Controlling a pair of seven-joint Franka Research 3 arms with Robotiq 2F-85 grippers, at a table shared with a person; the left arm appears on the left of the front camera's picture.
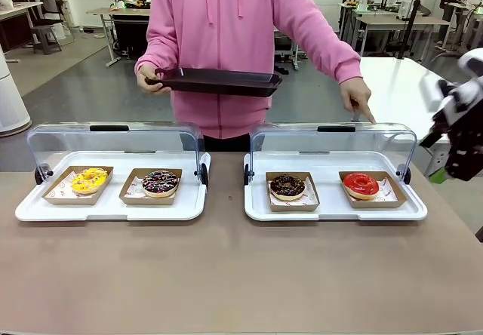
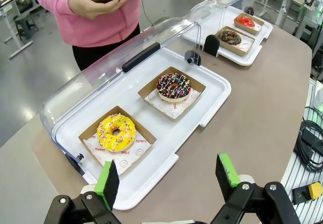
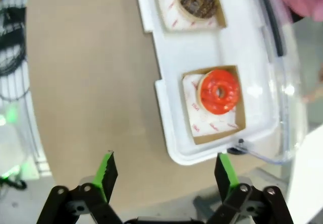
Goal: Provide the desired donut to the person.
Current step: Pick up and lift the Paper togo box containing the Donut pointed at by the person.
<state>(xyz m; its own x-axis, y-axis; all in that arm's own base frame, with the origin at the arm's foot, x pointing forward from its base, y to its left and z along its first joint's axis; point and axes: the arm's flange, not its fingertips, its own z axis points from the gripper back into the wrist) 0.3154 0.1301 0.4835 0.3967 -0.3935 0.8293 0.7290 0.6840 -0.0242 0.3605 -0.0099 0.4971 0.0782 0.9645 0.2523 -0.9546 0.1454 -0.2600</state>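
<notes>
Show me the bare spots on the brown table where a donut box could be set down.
Bare: the wide strip of brown table in front of both trays, and the narrow gap between the left white lidded tray and the right white lidded tray. Crowded: each tray's floor, taken up by two cardboard donut boxes.

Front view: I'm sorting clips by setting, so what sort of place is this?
Probably a robotics lab staged as a donut counter: the left display tray and right display tray hold boxed donuts, the person holds a dark serving tray, and cluttered workbenches stand behind.
</notes>
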